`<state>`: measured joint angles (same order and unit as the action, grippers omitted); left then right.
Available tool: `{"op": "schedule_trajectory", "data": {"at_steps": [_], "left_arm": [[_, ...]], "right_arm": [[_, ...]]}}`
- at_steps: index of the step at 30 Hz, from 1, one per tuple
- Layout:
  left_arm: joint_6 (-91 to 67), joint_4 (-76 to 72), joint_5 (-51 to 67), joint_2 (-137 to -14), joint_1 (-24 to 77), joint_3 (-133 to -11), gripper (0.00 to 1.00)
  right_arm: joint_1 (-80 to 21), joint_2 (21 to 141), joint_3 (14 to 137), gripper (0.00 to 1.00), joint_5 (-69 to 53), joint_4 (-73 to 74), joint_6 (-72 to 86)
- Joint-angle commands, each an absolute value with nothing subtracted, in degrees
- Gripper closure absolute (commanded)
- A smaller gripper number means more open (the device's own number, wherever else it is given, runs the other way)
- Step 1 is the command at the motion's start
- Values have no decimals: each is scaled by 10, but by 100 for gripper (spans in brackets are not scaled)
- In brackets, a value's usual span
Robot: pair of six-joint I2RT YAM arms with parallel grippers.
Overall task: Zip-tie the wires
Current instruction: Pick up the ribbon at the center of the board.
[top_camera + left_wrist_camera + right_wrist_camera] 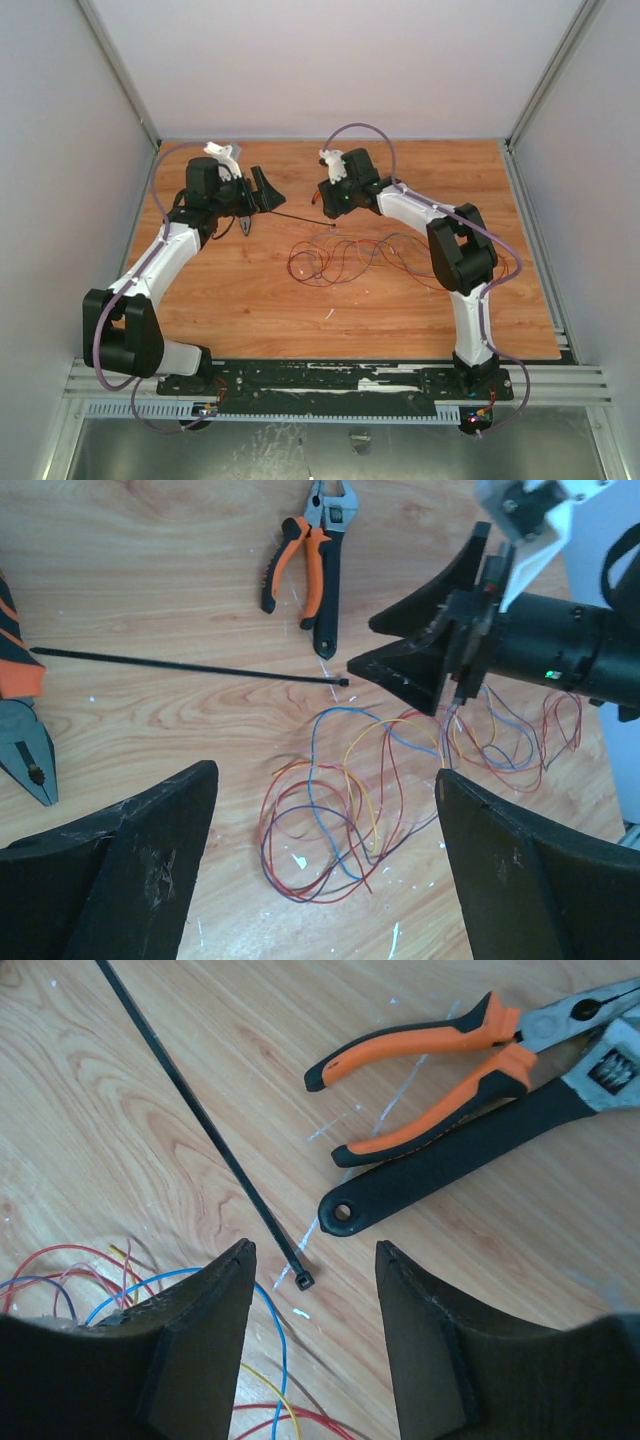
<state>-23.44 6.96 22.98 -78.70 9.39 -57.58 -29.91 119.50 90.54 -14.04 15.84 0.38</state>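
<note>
Step in hand, as we judge it: picking up the zip tie (pixel 200 1120). It lies flat on the table (pixel 230 300), a thin straight black strip. Its small square head is just beside the wires (pixel 345 790), and its tail points towards the left arm.

The right gripper (pixel 313 1250) hangs over the head end, fingers spread and holding nothing. The left gripper (pixel 325 775) faces the tie and the wires, its fingers also spread and empty.

To do this well, we think the right fingers should straddle the strip just behind the head and go right down to the table, since the strip is so flat. They should close only on plastic, because a blue loop lies very near the head and could get caught. The orange-handled pliers (pixel 430 1060) and adjustable wrench (pixel 450 1170) lie near but apart from the tie.

The wires are loose, unbundled loops of very thin strands in red, orange, blue and yellow.
</note>
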Motion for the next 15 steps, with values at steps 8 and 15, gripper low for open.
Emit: {"op": "schedule_trajectory", "data": {"at_steps": [8, 15], "left_arm": [[-226, 68, 255, -770, 85, -560, 5], [-222, 69, 258, -769, 84, -557, 5]], "right_arm": [[-331, 1233, 918, 50, -74, 180, -13], [-332, 1248, 914, 53, -65, 187, -9]]}}
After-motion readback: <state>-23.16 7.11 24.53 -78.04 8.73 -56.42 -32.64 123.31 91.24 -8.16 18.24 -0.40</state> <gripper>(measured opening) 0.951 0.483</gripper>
